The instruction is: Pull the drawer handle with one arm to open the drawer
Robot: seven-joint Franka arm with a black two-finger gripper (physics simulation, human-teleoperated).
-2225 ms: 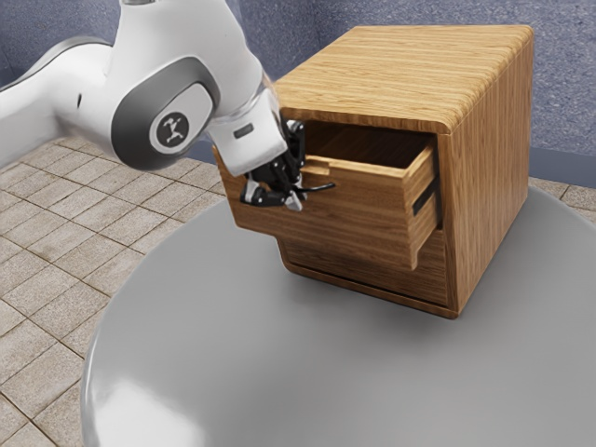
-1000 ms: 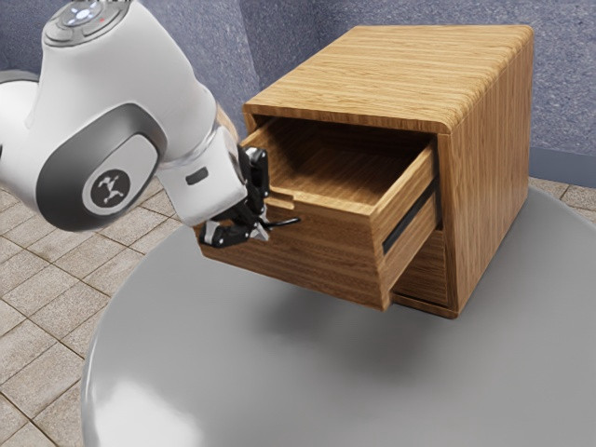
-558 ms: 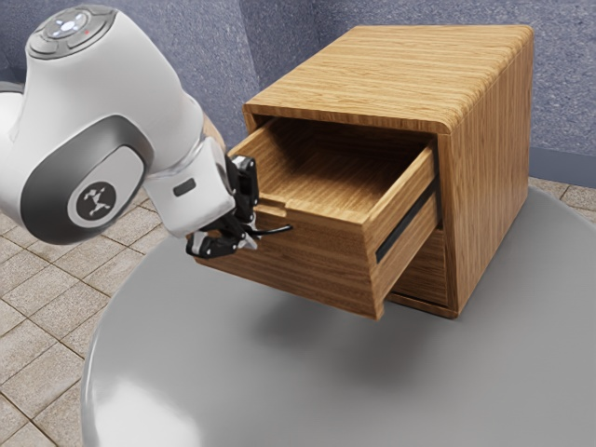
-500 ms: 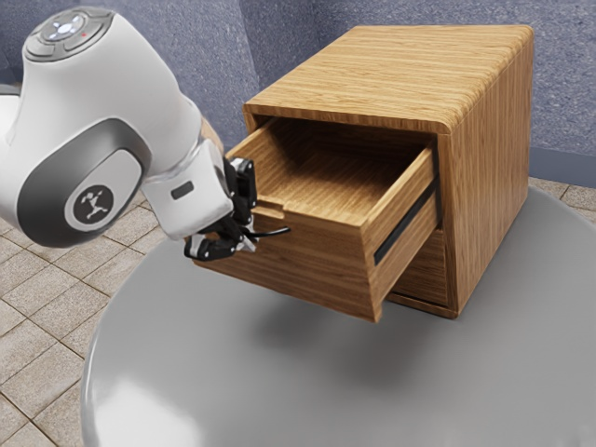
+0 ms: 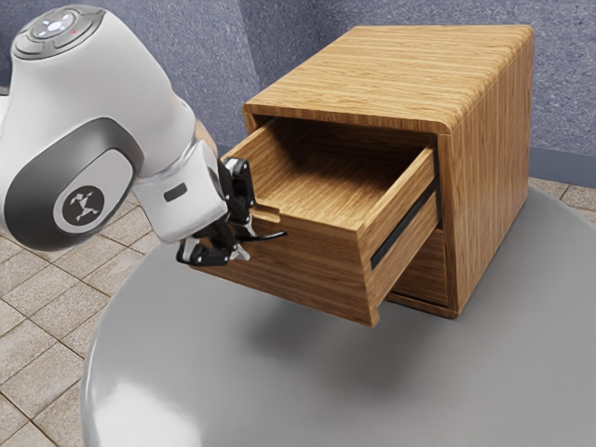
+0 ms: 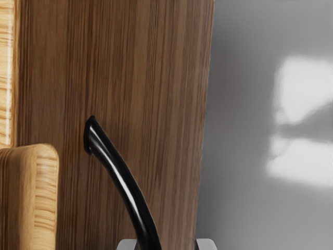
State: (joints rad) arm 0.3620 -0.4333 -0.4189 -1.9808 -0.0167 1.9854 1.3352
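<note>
At drawer front | end effector clamps handle | drawer far out

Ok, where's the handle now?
The handle sticks out of the open drawer front, left of centre in the exterior view, its near end clamped in the gripper.
</note>
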